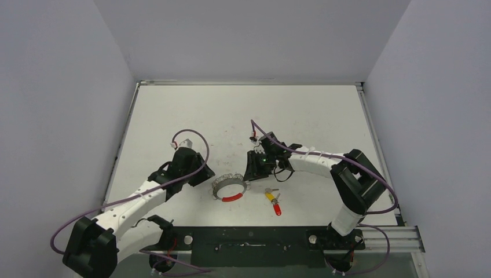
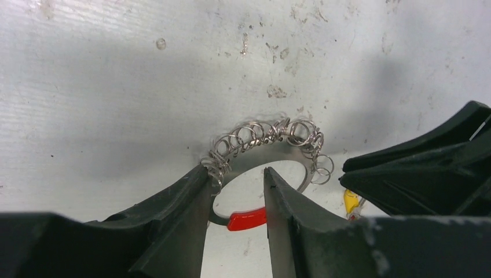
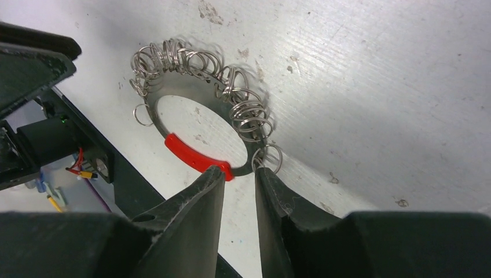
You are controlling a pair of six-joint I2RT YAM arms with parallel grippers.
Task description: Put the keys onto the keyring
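Left gripper (image 2: 236,171) and right gripper (image 3: 238,171), each slightly spread, straddle the keyring (image 1: 231,197) rim; both keys (image 1: 273,201) lie beside it, unthreaded

Left pincer (image 2: 237,175), right pincer (image 3: 239,170) flank keyring (image 1: 229,189); keys (image 1: 273,200) unobstructed

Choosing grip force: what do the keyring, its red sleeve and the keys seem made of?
The keyring looks like bare metal: a flat grey band strung with shiny silver wire loops that glint. Its red sleeve looks like glossy plastic or rubber, with a smooth highlight. The keys show yellow and red heads, probably plastic; their blades are too small to judge.
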